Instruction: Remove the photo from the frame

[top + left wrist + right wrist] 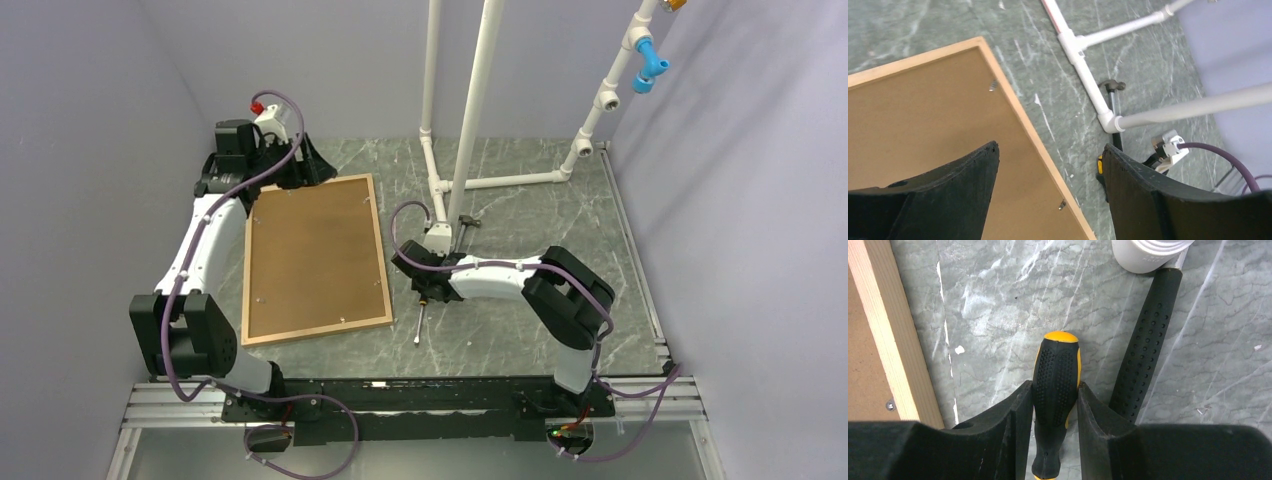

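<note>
The frame [381,250] of light wood lies face down on the table at the left, its brown backing board [315,255] up. The photo is hidden under the board. My left gripper [300,165] is open and empty above the frame's far right corner; in the left wrist view its jaws straddle the frame's right edge [1023,120] over the board [923,115]. My right gripper [425,285] is shut on the black-and-yellow handle of a screwdriver [1056,375], just right of the frame [893,340].
A hammer [1145,340] with a black perforated handle lies right beside the screwdriver, its head [1113,95] near the white pipe stand [470,120]. Small metal clips [1062,204] sit along the frame's inner edge. Grey walls close in on both sides.
</note>
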Motion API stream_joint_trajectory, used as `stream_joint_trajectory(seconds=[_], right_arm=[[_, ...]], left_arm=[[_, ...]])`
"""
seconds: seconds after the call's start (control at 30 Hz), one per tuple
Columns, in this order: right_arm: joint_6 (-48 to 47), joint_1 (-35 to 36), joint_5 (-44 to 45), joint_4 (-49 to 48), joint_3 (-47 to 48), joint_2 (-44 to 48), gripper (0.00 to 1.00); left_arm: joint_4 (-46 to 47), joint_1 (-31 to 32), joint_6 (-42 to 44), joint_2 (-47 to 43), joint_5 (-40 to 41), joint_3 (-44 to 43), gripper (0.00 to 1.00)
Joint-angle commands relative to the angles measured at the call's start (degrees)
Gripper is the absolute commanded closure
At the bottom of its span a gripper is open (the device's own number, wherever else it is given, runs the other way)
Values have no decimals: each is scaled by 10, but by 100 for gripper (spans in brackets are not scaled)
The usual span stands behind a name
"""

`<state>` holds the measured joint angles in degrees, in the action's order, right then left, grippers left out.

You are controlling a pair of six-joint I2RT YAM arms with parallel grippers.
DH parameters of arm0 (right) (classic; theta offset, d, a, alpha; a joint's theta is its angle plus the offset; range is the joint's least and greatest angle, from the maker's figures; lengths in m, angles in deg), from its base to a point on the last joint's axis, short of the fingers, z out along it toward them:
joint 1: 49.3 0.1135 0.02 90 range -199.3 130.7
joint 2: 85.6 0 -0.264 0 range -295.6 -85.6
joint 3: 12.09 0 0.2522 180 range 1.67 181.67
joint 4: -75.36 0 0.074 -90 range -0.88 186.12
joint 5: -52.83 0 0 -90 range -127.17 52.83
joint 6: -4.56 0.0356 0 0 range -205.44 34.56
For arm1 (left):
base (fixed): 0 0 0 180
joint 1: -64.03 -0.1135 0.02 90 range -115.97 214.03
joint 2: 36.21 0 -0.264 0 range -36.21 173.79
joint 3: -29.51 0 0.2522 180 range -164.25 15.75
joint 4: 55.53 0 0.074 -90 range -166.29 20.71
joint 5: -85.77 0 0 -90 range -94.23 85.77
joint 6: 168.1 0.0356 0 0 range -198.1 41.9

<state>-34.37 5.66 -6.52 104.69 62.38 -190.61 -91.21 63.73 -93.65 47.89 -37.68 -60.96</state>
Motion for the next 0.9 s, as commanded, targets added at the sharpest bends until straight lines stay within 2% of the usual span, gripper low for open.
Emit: stream_joint_trajectory(seconds=[0.0, 0.07, 0.1, 0.2, 0.27, 0.37, 0.43, 0.53, 0.67, 0.87], right_arm=[[-19, 10, -3, -37, -6, 1, 85], [-32, 11, -7, -56, -6, 2, 98], [-39, 13, -6, -64, -6, 2, 100], [-51, 18, -1, -76, -4, 16, 100], [-67, 20, -17, -92, -10, 42, 100], [-104, 23, -46, -122, -23, 86, 100], [-115, 23, -74, -130, -26, 112, 100], [-130, 23, -121, -134, -25, 141, 100], [-119, 24, -175, -171, -62, 189, 100], [-115, 24, -266, -217, -114, 253, 100]], left_arm=[[70, 39, 29, -21, -43, 33, 22], [73, 67, 45, -28, -27, 46, 22], [71, 84, 53, -34, -10, 51, 22], [86, 124, 47, -71, 7, 87, 24], [141, 122, -47, -117, -11, 160, 24], [217, 120, -134, -214, -13, 280, 20], [267, 121, -183, -284, -12, 382, 15], [298, 123, -225, -361, -19, 483, 13], [351, 138, -266, -414, -58, 570, 13], [405, 183, -310, -474, -31, 658, 11]])
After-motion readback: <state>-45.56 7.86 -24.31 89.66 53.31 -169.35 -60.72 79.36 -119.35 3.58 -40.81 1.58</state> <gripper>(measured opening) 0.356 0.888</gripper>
